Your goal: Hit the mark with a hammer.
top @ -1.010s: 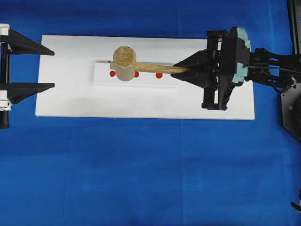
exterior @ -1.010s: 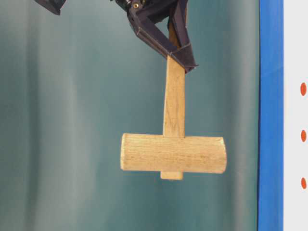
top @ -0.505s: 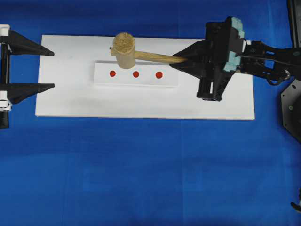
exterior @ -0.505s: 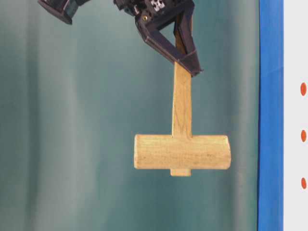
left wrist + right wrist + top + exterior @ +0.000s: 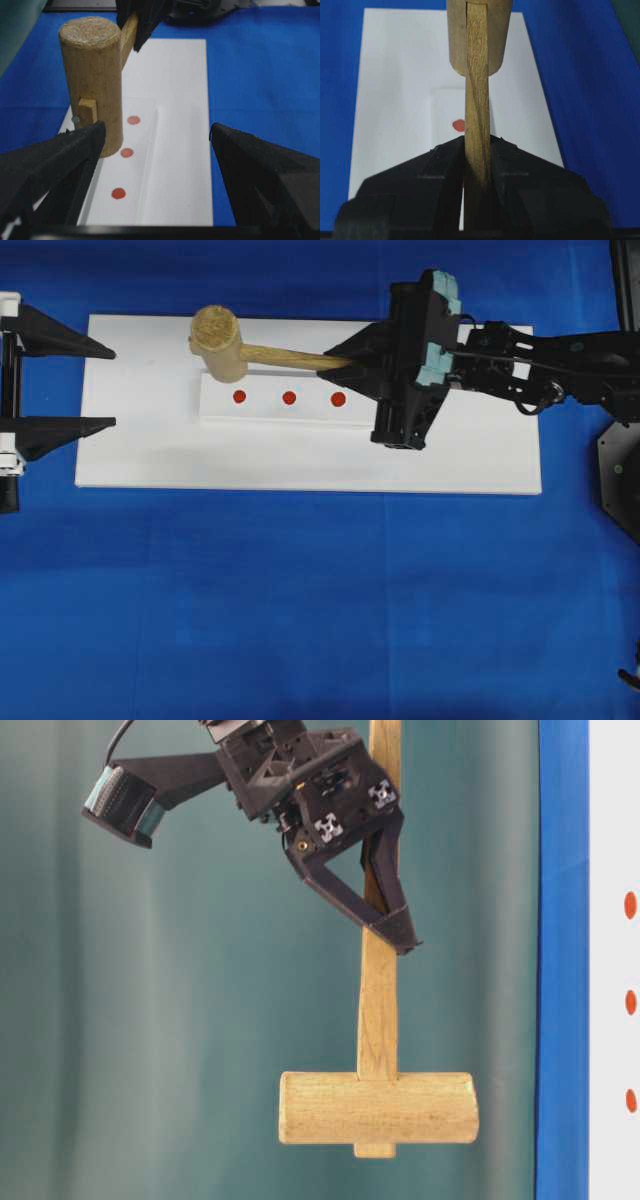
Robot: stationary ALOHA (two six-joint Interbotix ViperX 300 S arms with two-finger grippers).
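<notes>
My right gripper (image 5: pixel 345 358) had its jaws pinched on the handle of the hammer (image 5: pixel 222 340), head out ahead of them, raised beside the three red marks (image 5: pixel 289 398), no strike landed yet as I judged; left gripper (image 5: pixel 100 386) jaws spread, idle.

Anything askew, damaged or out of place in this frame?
Nothing stands out. The hammer is intact, held by its handle in the right gripper; the three red marks sit in a row on the white board.
</notes>
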